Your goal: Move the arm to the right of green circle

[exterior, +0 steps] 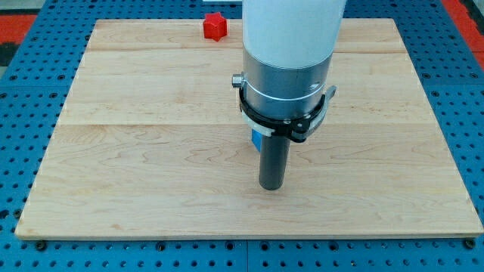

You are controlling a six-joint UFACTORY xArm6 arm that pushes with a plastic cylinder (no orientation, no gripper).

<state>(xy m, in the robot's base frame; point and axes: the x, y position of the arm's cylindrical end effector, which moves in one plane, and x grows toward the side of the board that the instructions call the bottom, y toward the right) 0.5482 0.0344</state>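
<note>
My tip (271, 186) rests on the wooden board (151, 166) a little below its middle. A blue block (257, 139) shows only as a small sliver just left of the rod, mostly hidden behind it; its shape cannot be made out. A red block (215, 26), star-like in shape, sits near the board's top edge, far above and left of my tip. No green circle is visible in the camera view; the arm's wide white and silver body (286, 60) hides the board's upper middle.
The board lies on a blue perforated table (23, 60) that shows on all sides. A black clamp ring (281, 121) with a screw circles the arm above the rod.
</note>
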